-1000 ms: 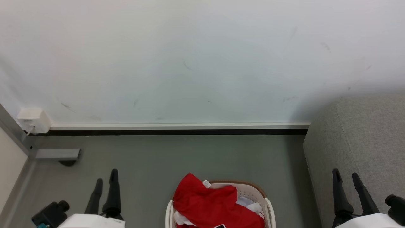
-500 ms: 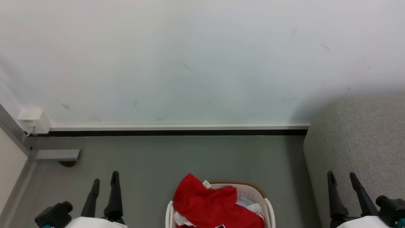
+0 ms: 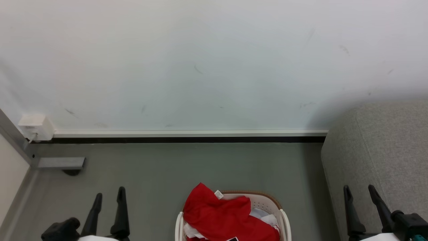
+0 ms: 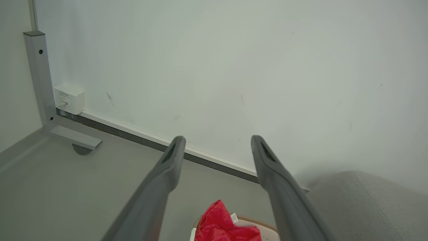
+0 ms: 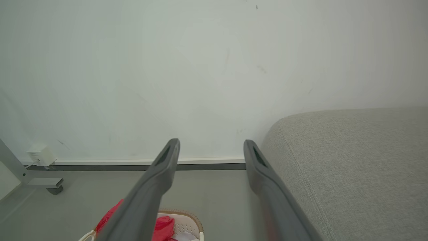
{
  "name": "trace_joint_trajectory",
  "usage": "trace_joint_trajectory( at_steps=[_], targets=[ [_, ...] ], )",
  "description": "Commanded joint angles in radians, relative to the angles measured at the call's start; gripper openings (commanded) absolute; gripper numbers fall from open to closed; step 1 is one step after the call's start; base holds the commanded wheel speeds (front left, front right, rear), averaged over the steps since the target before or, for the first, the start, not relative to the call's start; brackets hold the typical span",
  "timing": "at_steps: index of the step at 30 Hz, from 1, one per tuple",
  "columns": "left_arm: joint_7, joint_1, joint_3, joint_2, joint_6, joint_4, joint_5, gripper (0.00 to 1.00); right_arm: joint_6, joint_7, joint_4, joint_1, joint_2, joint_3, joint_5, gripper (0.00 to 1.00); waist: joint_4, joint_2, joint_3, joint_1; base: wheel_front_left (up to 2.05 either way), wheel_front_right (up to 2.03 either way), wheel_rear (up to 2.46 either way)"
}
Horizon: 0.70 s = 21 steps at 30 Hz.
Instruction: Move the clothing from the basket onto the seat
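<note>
Red clothing (image 3: 220, 214) with a small white tag is heaped in the cream basket (image 3: 267, 201) at the bottom middle of the head view, spilling over its left rim. The grey seat (image 3: 384, 150) stands to the basket's right. My left gripper (image 3: 108, 194) is open at the lower left, above bare floor and apart from the basket. My right gripper (image 3: 359, 189) is open at the lower right, in front of the seat's side. The left wrist view shows the clothing (image 4: 220, 227), the basket (image 4: 257, 222) and the seat (image 4: 361, 201) beyond my open left gripper (image 4: 217, 140). The right wrist view shows the clothing (image 5: 164, 224), the basket (image 5: 184, 221) and the seat (image 5: 351, 160) past my open right gripper (image 5: 210, 144).
A white wall (image 3: 214, 60) with a skirting strip closes the far side. A white wall box (image 3: 36, 127) and a grey metal frame foot (image 3: 60, 163) sit at the left. Grey floor (image 3: 187, 164) lies between wall and basket.
Both grippers have sunk lower in the head view, the left drifting slightly left and the right slightly left too. The basket, clothing and seat have stayed put.
</note>
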Motion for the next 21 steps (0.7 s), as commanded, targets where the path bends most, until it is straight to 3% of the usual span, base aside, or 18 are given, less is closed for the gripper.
trace_joint_trajectory(
  at_steps=[1, 21],
  targets=[
    [-0.009, 0.002, 0.006, 0.009, -0.004, -0.003, 0.032, 1.00, -0.001, -0.010, 0.004, 0.010, -0.001, -0.003, -0.021, 1.00, -0.001, 0.0000, 0.000, 0.0000, 0.00, 0.00, 0.00],
    [-0.051, 0.020, 0.017, 0.010, 0.000, 0.002, 0.206, 1.00, -0.002, -0.050, 0.038, 0.012, -0.002, 0.005, -0.144, 1.00, -0.016, 0.0000, 0.003, 0.0000, 0.00, 0.00, 0.00]
  ],
)
